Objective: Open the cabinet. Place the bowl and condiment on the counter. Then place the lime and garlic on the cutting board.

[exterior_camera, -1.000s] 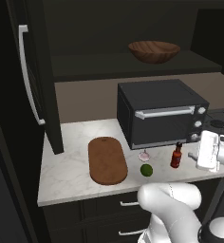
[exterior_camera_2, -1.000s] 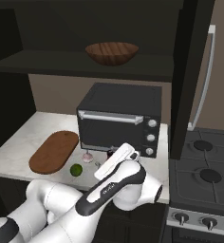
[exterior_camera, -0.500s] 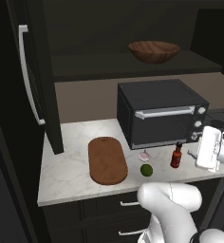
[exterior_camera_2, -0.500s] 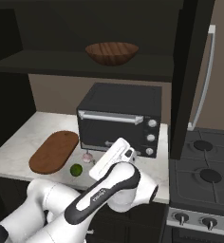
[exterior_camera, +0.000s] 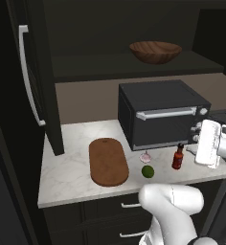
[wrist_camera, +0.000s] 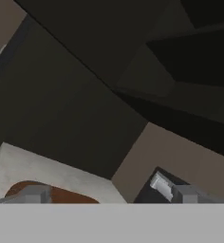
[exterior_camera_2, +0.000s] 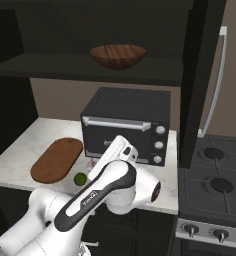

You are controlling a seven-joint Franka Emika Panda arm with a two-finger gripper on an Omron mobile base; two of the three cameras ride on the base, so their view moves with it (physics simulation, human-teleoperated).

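The cabinet stands open, its left door [exterior_camera: 40,81] and right door [exterior_camera_2: 202,75] swung out. On the cabinet shelf sits the brown wooden bowl [exterior_camera: 155,51] [exterior_camera_2: 118,55]. The red condiment bottle [exterior_camera: 178,157] stands upright on the marbled counter [exterior_camera: 69,174]. The lime [exterior_camera: 147,171] [exterior_camera_2: 80,179] and the pale garlic [exterior_camera: 146,157] lie just left of it. They rest between the cutting board [exterior_camera: 108,161] [exterior_camera_2: 56,159] and the bottle. My gripper [wrist_camera: 109,197] is open and holds nothing. Its white hand [exterior_camera: 209,143] hovers right of the bottle and apart from it.
A black toaster oven [exterior_camera: 160,115] [exterior_camera_2: 127,127] stands at the back of the counter, under the bowl's shelf. A gas stove [exterior_camera_2: 215,185] adjoins the counter on the right. Drawers with short handles [exterior_camera: 129,206] run below the counter.
The hand has risen slightly beside the condiment bottle, jaws still wide. Bottle, lime, garlic and bowl have not moved.
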